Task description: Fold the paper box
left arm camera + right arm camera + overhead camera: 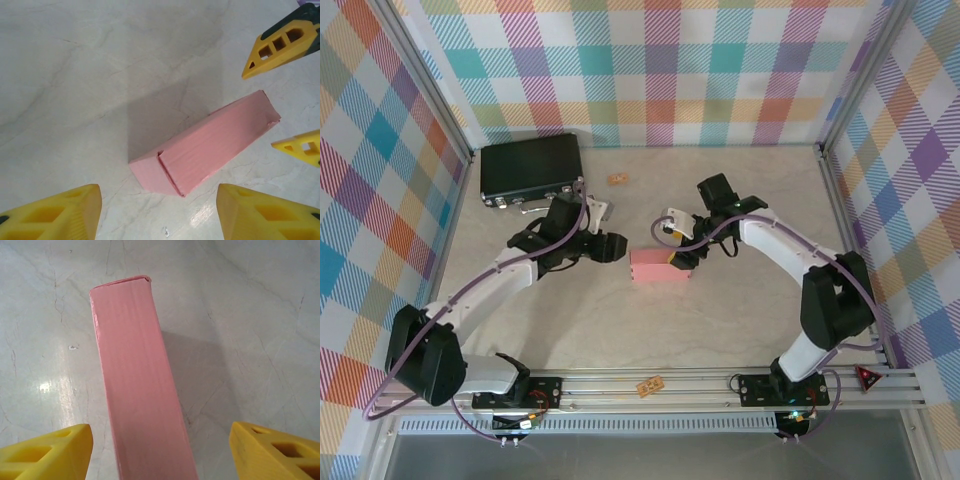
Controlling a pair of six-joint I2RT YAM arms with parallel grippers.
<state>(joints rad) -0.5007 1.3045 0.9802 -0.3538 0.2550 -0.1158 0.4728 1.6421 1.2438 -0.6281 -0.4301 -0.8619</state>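
paper box sits folded shut on table.

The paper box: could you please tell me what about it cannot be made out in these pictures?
- Top view: the right tool covers the right end of the box.
- Right wrist view: the bottom edge cuts off its near end.
- Left wrist view: its far long side faces away.
- Top view: the tan piece by the case is too small to name.
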